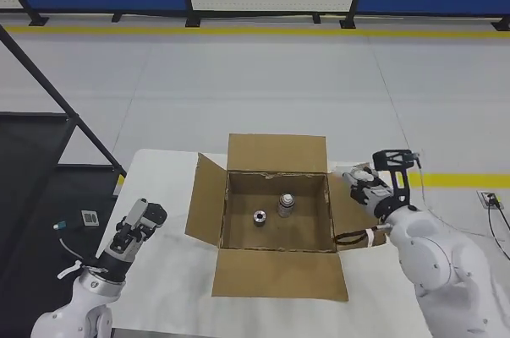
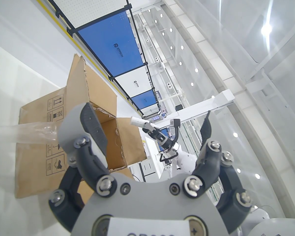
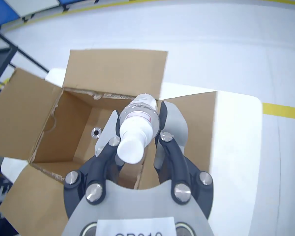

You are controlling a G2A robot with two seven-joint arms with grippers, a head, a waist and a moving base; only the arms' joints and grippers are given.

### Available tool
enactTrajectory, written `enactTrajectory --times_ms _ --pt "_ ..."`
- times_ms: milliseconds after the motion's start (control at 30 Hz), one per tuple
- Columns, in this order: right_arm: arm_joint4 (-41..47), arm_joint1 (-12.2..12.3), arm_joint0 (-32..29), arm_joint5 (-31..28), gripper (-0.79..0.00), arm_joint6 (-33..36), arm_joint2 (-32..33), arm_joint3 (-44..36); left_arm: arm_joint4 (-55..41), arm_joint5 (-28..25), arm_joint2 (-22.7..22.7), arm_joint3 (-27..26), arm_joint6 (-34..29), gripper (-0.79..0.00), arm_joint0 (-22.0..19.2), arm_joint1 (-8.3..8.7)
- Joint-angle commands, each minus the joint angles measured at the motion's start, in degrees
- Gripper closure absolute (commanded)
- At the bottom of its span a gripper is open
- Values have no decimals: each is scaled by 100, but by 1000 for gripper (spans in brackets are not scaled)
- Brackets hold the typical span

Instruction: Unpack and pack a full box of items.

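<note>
Right tool (image 3: 140,112) is clamped on a clear plastic bottle with a white cap (image 3: 135,128), held above the right flap of the open brown cardboard box (image 3: 113,72), probably to clear its wall. Left tool (image 2: 147,117) hangs spread open left of the box, idle.

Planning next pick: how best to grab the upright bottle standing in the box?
Probably its top end, from straight above: the bottle stands upright on the box floor, and the walls block any side approach.
</note>
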Motion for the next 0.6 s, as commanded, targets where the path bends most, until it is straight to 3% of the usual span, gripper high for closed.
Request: enactTrajectory --times_ms 0,200,567 --pt "-29 17 -369 221 0 -184 429 -152 0 0 0 0 0 -785 0 0" --pt "-82 59 -735 549 0 27 1115 138 0 0 0 0 0 -785 0 0" --pt "-565 174 118 -207 0 1651 976 2236 0 0 0 0 0 -785 0 0"
